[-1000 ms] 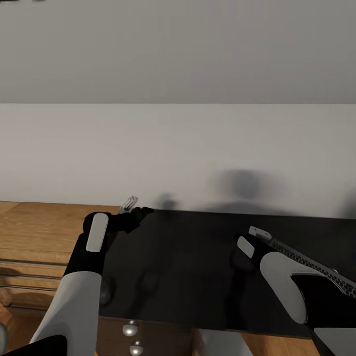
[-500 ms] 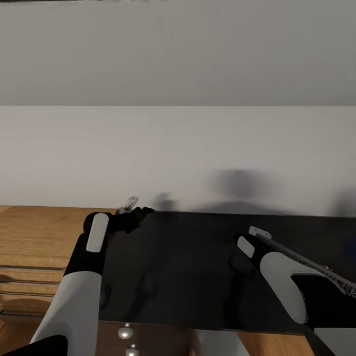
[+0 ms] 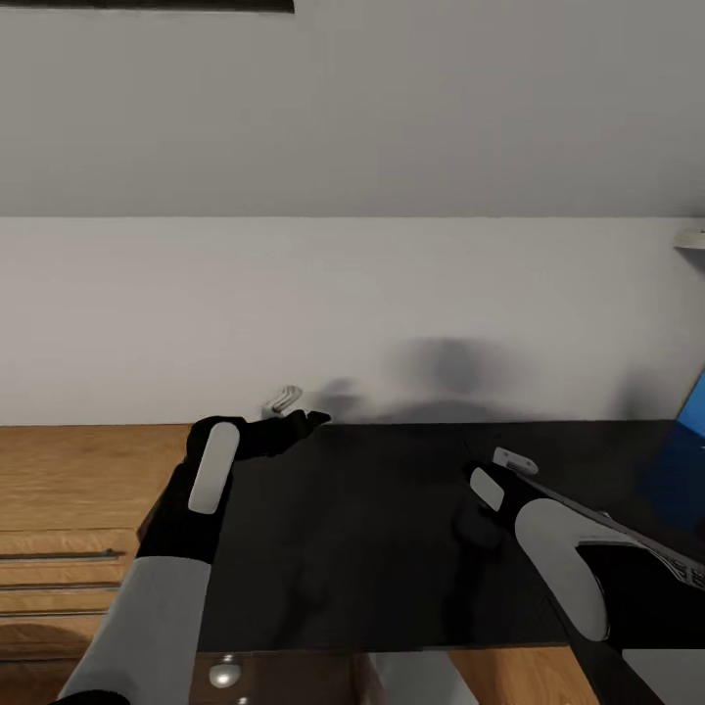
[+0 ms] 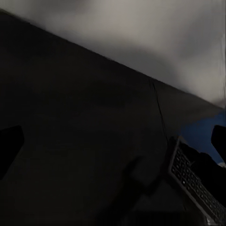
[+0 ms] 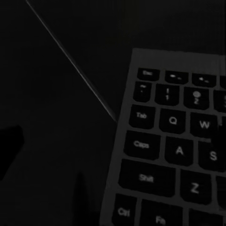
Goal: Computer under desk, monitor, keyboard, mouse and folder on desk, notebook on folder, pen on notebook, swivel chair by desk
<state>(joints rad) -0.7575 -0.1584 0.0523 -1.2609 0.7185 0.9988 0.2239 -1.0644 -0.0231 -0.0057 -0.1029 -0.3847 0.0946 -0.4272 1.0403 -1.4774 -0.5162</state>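
The black desk (image 3: pixel 372 529) spreads in front of me under a plain wall. My right gripper (image 3: pixel 490 482) is open over the left end of the black keyboard (image 3: pixel 597 519), which lies on the desk beneath my right forearm. Its Tab, Caps and Shift keys (image 5: pixel 174 155) show close up in the right wrist view. The left wrist view sees the keyboard (image 4: pixel 193 183) lying on the desk (image 4: pixel 70 141). My left gripper (image 3: pixel 294 426) hovers open and empty over the desk's far left corner. The blue folder (image 3: pixel 691 421) lies at the desk's right end.
A wooden chest (image 3: pixel 78 529) with bar handles adjoins the desk on the left. A round silver drawer knob (image 3: pixel 223 674) shows below the desk's front edge. The wall runs right behind the desk. A pale object (image 3: pixel 691 237) juts in at the right.
The camera has swung right and slightly up, bringing the blue folder into view. The keyboard stays on the desk. My left arm has shifted a little to the right.
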